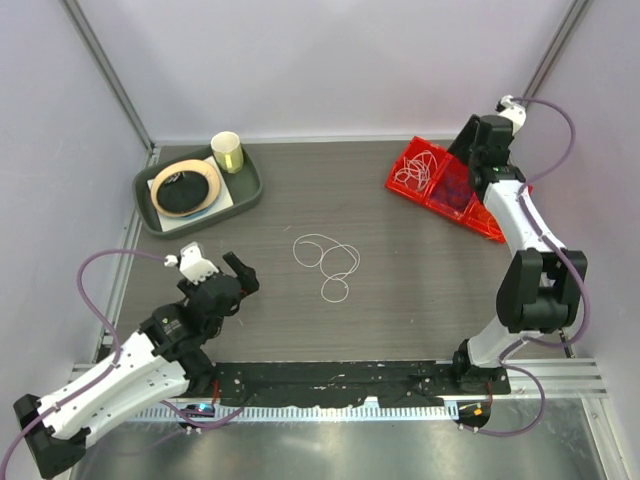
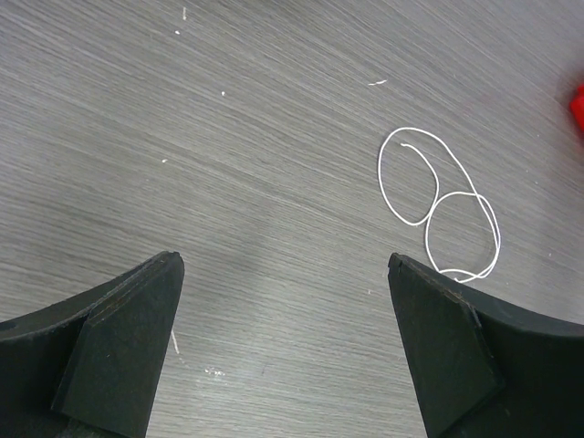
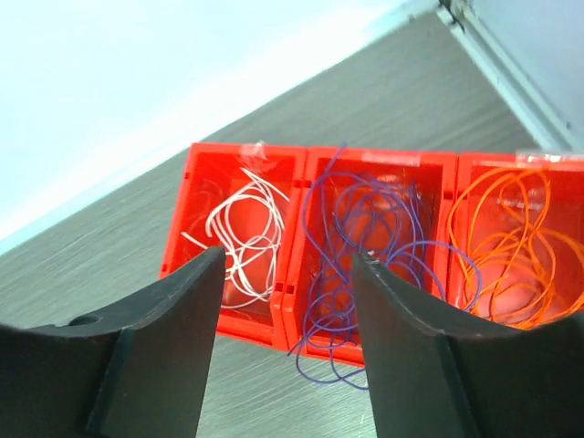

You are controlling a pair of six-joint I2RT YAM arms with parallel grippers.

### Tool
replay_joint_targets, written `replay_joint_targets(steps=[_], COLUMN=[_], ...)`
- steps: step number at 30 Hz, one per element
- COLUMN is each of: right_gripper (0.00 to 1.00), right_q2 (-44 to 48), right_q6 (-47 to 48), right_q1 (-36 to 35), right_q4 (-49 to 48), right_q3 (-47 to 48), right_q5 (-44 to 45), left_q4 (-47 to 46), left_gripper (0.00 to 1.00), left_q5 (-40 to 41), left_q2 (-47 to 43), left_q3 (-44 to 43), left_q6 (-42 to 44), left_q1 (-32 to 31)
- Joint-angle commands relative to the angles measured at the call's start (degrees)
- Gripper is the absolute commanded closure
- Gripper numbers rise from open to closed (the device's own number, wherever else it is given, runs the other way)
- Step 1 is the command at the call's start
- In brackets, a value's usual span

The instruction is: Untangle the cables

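1. Left claw [image 2: 284, 260] gapes wide, low over the grey wood-grain tabletop [image 2: 228, 137], gripping nothing.
2. Near one of its fingers lies one thin white cable [image 2: 438, 214], loose overlapping loops flat on the tabletop, mid-field.
3. Right claw [image 3: 287, 260] hangs above a red plastic three-compartment bin [image 3: 237, 151] at the far right, jaws parted, nothing between them.
4. In the bin: white cables [image 3: 245, 233] in one end compartment, purple cables [image 3: 365, 237] in the middle one and spilling over its near wall, orange cables [image 3: 511, 242] in the other end.
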State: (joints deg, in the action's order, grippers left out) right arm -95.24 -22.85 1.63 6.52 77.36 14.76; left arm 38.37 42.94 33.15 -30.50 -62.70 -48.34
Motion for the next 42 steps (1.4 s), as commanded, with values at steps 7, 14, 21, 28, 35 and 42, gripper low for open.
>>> replay_joint_targets(steps=[7, 14, 21, 28, 35, 42], right_gripper=[0.17, 0.16, 0.18, 0.23, 0.45, 0.90], right_q2=[15.0, 17.1, 9.6, 0.6, -9.1, -12.8], right_q6=[8.9, -5.0, -14.2, -17.0, -20.9, -22.8], right_q1=[-17.1, -26.0, -32.5, -41.8, -48.9, -50.0], right_q4=[3.7, -4.9, -11.0, 0.0, 11.8, 13.6], right_q3=[-10.1, -31.3, -35.0, -27.0, -16.6, -13.8], right_q5=[-10.2, -24.9, -22.4, -2.4, 16.5, 25.9], left_q4=[-11.1, -24.5, -31.0, -29.5, -25.8, -23.9], left_gripper=[0.00, 0.00, 0.00, 0.00, 0.00, 0.00], left_q5=[-5.7, -21.1, -30.9, -29.6, -28.1, -27.7], left_q2=[6.5, 22.3, 36.7, 36.5, 30.8, 27.0], left_q3=[-0.8, -2.2, -5.4, -4.0, -2.3, -1.1], left_q6=[2.1, 4.9, 6.4, 7.0, 6.5, 6.8], left_q1=[0.2, 5.5, 6.6, 6.5, 6.5, 6.5])
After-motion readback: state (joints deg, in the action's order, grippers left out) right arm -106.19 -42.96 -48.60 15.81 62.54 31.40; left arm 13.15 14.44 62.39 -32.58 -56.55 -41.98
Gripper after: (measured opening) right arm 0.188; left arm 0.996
